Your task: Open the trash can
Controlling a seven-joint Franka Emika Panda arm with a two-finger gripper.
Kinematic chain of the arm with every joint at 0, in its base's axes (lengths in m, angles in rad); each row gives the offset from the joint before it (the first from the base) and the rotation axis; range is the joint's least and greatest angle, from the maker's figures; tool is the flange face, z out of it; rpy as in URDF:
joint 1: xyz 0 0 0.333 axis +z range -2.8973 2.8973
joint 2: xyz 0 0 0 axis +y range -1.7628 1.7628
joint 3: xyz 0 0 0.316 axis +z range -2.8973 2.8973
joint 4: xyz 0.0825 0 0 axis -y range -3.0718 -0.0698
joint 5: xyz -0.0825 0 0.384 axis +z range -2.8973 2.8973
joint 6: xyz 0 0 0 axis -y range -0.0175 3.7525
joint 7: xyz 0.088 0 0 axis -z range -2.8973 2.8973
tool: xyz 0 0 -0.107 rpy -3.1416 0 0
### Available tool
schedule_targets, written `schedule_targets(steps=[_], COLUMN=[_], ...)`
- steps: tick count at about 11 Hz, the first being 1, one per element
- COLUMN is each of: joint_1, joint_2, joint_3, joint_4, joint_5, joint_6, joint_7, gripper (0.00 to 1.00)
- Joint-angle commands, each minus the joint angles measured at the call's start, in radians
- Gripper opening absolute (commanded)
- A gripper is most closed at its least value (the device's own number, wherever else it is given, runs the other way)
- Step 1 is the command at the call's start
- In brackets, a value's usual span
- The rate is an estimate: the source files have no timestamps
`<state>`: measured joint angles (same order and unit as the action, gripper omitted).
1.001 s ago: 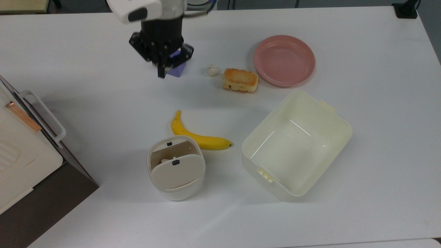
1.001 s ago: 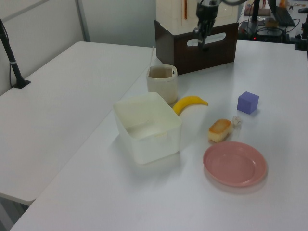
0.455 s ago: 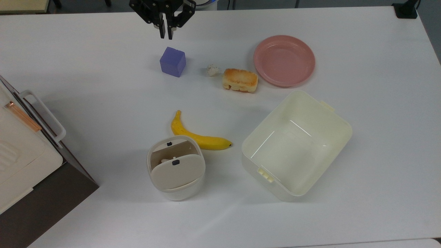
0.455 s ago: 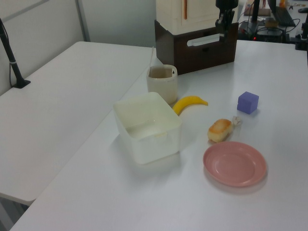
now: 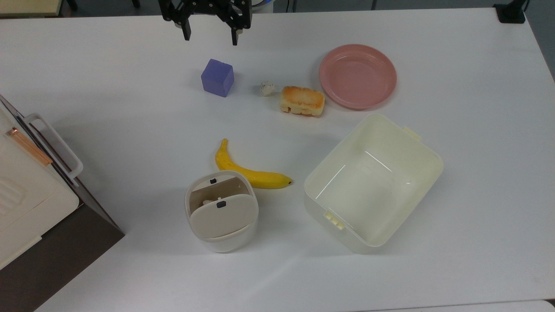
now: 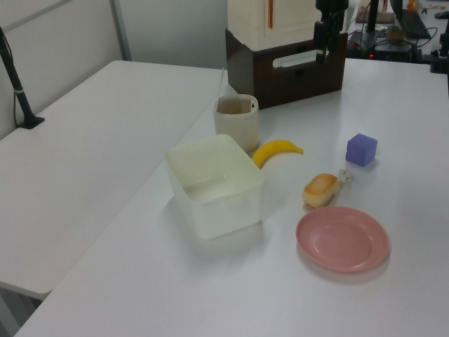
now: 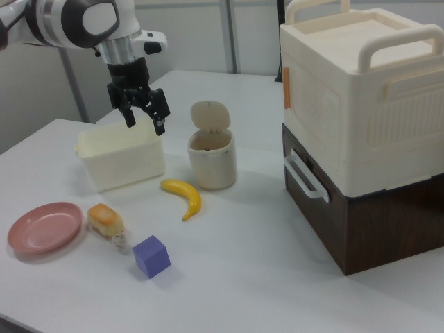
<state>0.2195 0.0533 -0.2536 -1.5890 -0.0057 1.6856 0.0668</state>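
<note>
My pincer (image 5: 210, 34) hangs released, fingers spread wide and holding nothing, above the far edge of the surface (image 5: 130, 108) in the top view, just beyond the purple cube (image 5: 217, 77). The trash can (image 5: 221, 211) lies well apart from it, straight down the top view, with the cube and then the banana (image 5: 248, 170) lying between; I judge any coming move turns on that line, since the can sits almost directly below my pincer in the top view, only slightly toward the top view's right. Taking the can as landmark: the banana lies just beside its rim on the side facing my pincer, the cream tub (image 5: 373, 182) stands near it toward the top view's right, and the stacked storage box (image 5: 26, 190) stands toward the top view's left. The can itself is a small white rounded-square bin. Its beige lid (image 7: 210, 115) stands raised on its hinge in the right view, and the mouth is exposed. In the top view a small black button (image 5: 221, 204) shows on the lid and a pale object lies inside. I judge the can already open, so little or nothing remains of the task.
</note>
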Motion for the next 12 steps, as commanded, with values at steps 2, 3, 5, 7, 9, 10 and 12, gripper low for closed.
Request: schedule_targets(steps=[2, 3, 5, 7, 9, 10, 12], joint_1=[0.044, 0.044, 0.056, 0.058, 0.058, 0.058, 0.057], joint_2=[-0.066, -0.066, -0.066, -0.069, -0.079, -0.079, -0.081], joint_3=[-0.021, -0.021, -0.021, -0.021, -0.021, -0.023, -0.024], joint_4=[-0.042, -0.043, -0.051, -0.052, -0.052, -0.052, -0.051], joint_5=[0.007, 0.007, 0.009, 0.012, 0.012, 0.012, 0.012], joint_6=[-0.032, -0.032, -0.027, -0.027, -0.032, -0.032, -0.032], joint_7=[-0.013, -0.019, -0.016, -0.010, -0.010, -0.010, -0.010], gripper=[1.00, 1.00, 1.00, 1.00, 1.00, 1.00, 1.00])
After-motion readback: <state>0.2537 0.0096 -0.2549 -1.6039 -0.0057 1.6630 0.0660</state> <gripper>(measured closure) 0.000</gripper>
